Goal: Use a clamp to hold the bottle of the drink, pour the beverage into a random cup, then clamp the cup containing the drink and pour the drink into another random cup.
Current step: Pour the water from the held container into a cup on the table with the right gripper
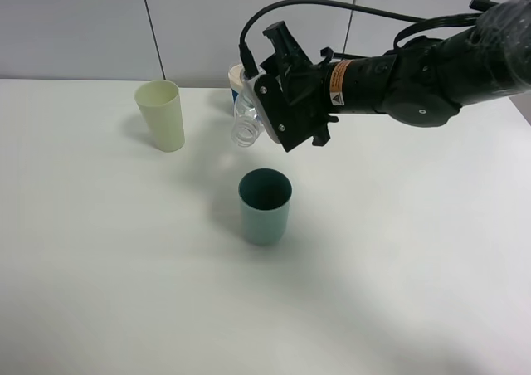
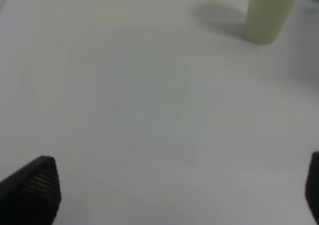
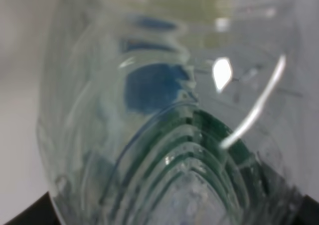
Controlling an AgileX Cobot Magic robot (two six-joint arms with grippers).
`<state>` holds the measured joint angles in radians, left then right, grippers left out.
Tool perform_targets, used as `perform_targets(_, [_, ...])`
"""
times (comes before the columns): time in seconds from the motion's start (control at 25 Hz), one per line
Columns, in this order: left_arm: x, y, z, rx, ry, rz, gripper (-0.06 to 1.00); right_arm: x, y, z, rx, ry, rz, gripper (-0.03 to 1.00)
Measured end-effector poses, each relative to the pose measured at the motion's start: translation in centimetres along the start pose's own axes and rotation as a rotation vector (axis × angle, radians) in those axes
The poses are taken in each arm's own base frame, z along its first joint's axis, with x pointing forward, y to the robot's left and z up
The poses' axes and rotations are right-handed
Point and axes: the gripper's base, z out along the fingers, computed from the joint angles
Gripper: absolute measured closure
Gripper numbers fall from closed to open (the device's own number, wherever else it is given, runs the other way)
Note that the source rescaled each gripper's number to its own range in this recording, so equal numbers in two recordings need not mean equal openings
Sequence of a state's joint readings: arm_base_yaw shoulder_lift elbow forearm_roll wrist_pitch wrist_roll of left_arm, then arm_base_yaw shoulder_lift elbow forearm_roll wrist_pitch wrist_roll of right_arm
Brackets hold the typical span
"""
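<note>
Right gripper (image 1: 270, 109) was clamped on the clear bottle (image 1: 246, 126), fingers pinching its body. The bottle was held in the air, tipped over, open mouth aimed downward toward the teal cup (image 1: 265, 206). The right wrist view was filled by the bottle (image 3: 164, 110): ribbed clear plastic, blue and green showing through. Could not tell whether any liquid was coming out.

The teal cup stood upright on the white table (image 1: 99, 267), near the middle. The cream cup (image 1: 162, 114) stood upright, well apart to the left. A white-and-blue item (image 1: 236, 81) sat behind the bottle, mostly hidden.

Left gripper (image 2: 174, 187) was spread wide over bare table, holding nothing, with the cream cup (image 2: 269, 11) ahead.
</note>
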<state>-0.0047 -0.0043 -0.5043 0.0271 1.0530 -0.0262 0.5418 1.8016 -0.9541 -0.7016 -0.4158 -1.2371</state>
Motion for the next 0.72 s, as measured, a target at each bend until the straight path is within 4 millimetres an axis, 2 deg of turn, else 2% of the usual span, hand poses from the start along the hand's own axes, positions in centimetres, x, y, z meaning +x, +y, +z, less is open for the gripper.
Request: perform_targets(0.72, [0.00, 0.00, 0.00, 0.000, 0.000, 0.000, -0.06, -0.10, -0.10, 0.02, 0.009, -0.004, -0.098, 0.93])
